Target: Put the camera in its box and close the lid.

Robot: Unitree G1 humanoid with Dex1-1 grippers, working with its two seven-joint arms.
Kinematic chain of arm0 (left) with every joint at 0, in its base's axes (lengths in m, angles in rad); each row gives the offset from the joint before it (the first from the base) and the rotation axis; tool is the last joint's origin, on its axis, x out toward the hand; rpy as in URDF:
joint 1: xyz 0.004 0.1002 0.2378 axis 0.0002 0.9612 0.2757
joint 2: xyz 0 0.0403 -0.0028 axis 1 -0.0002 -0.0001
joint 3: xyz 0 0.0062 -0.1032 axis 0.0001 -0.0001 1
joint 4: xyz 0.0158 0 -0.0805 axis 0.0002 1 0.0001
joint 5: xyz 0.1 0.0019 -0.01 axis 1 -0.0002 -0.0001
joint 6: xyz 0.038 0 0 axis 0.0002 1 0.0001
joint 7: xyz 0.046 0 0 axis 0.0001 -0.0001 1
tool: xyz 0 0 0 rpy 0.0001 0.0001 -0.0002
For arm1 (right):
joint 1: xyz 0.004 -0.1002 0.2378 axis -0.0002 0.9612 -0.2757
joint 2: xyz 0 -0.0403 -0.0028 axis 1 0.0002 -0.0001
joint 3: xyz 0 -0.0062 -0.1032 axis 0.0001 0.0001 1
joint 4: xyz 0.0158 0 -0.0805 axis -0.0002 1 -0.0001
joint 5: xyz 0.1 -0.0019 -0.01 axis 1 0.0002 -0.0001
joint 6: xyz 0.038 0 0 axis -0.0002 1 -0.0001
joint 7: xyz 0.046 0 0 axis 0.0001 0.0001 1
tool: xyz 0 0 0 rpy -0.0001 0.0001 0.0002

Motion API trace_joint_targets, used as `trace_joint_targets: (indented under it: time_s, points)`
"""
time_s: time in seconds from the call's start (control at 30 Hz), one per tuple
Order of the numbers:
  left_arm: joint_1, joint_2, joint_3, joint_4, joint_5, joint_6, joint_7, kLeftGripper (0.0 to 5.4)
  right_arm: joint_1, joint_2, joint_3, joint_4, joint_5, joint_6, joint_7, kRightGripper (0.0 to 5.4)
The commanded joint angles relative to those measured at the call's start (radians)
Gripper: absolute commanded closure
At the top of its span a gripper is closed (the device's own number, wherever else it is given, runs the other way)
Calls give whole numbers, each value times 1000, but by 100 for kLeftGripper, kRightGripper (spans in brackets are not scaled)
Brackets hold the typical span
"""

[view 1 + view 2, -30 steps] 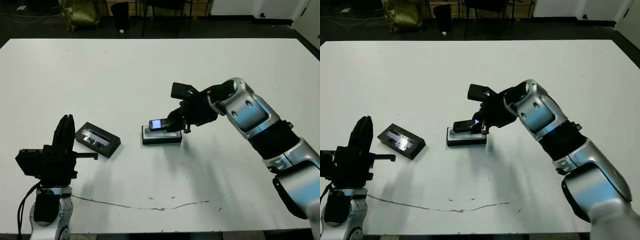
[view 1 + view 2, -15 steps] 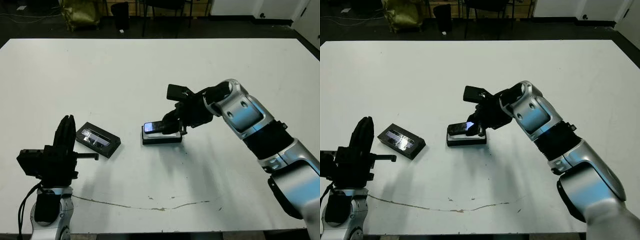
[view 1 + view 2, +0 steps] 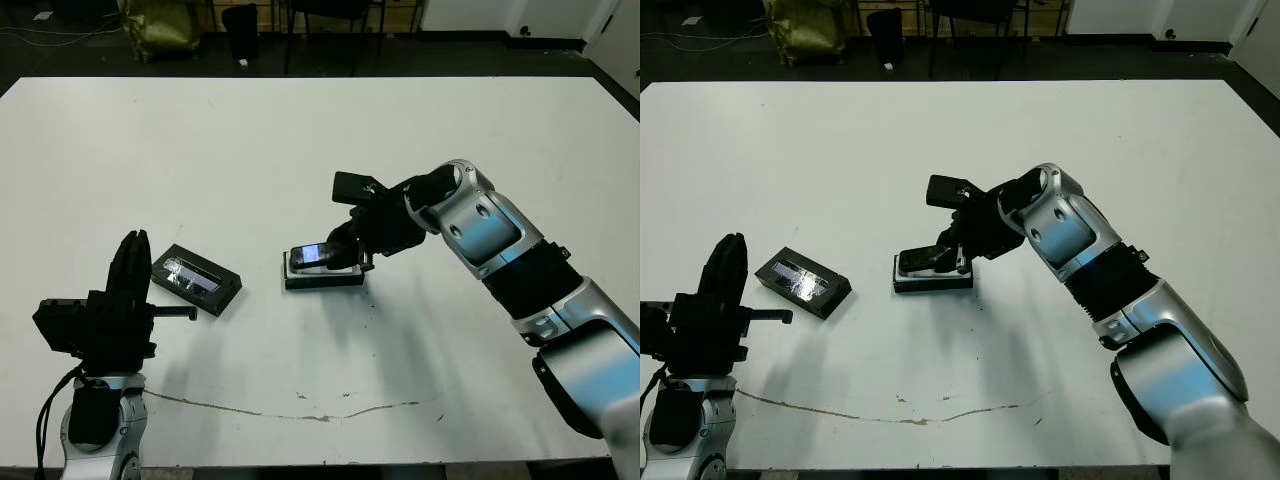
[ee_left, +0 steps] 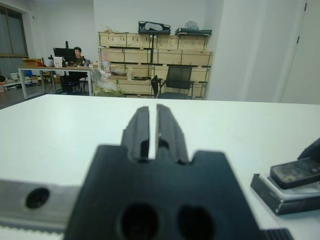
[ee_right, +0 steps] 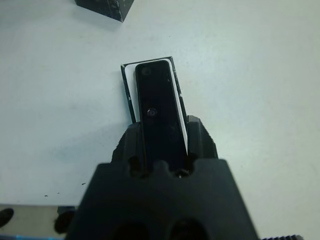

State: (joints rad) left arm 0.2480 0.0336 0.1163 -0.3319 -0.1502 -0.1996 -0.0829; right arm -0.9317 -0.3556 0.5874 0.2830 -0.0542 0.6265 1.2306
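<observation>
The camera (image 3: 318, 256), a slim black bar with a pale bluish screen, is lined up along the box (image 3: 322, 277), a small black-walled tray with white lining, mid-table. It sits low over the lining, slightly tilted; I cannot tell whether it rests inside. My right gripper (image 3: 346, 254) is shut on the camera's right end. The right wrist view shows the camera (image 5: 159, 112) between the fingers (image 5: 127, 145), with the box's rim (image 5: 128, 86) around it. The lid (image 3: 197, 280), black with a glossy window, lies flat to the left. My left gripper (image 3: 130, 268) points forward, about level and shut, beside the lid, holding nothing.
A thin brown streak (image 3: 300, 415) marks the table near its front edge. Chairs and a bag (image 3: 160, 25) stand on the dark floor beyond the far edge. In the left wrist view a person (image 4: 77, 52) sits at a distant desk.
My right gripper has carried the camera a little left and down, from above the box's right end to low over its lining. The left arm and lid have not moved.
</observation>
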Motion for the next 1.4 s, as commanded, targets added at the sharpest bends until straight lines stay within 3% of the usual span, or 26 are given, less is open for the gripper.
trace_joint_targets:
  time_s: [0.03, 0.23, 0.43, 0.7, 1.4]
  points:
    - [15, -2, -1, 5, 5, 22, 7, 540, -6, -4, 4, 15, -8, -8, 7, 477]
    - [13, -1, -1, 12, 4, 11, 5, 540, -3, -12, 6, 2, -19, 9, 6, 477]
    - [18, 0, -2, 6, 1, 18, 3, 540, 6, -11, 21, -14, -48, -26, 0, 477]
    - [18, -2, -1, 6, 14, 19, 13, 540, 12, 12, 20, 12, -33, -20, 10, 477]
    - [22, 2, -3, 4, 15, 18, 16, 540, 3, 67, 28, 115, -55, -90, 28, 477]
